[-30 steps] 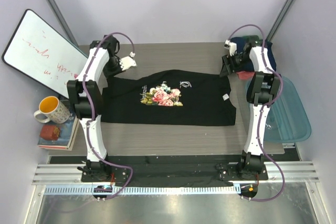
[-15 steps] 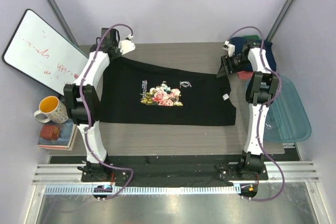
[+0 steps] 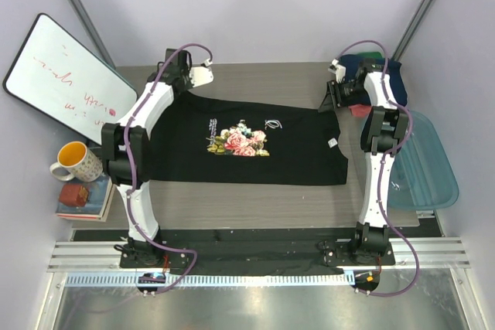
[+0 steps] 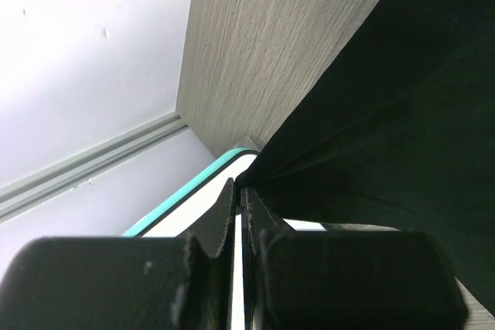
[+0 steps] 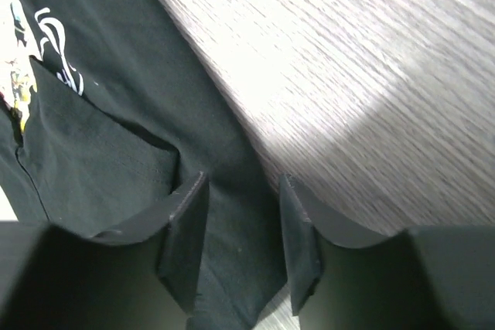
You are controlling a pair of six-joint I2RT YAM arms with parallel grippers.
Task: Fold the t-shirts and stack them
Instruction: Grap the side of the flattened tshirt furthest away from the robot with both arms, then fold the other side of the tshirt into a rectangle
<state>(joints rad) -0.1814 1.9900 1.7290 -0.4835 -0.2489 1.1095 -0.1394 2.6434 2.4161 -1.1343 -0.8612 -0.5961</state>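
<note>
A black t-shirt (image 3: 255,144) with a pink rose print and white lettering lies spread on the wooden table (image 3: 263,79). My left gripper (image 3: 186,89) is shut on its far left corner and holds that corner off the table; in the left wrist view the fingertips (image 4: 241,185) pinch the black cloth (image 4: 387,129). My right gripper (image 3: 332,104) is open at the shirt's far right corner. In the right wrist view the gripper (image 5: 240,222) has black cloth (image 5: 116,113) between its spread jaws. A pile of navy and green t-shirts (image 3: 370,63) sits at the back right, partly hidden by the right arm.
A translucent blue plastic tub (image 3: 425,168) lies at the table's right edge. A whiteboard (image 3: 62,75) leans at the left. A white and yellow mug (image 3: 76,161) and a stack of books (image 3: 81,195) stand at the left, off the table.
My left gripper has moved up and away from me, carrying the shirt's far left corner with it. The right arm has barely moved.
</note>
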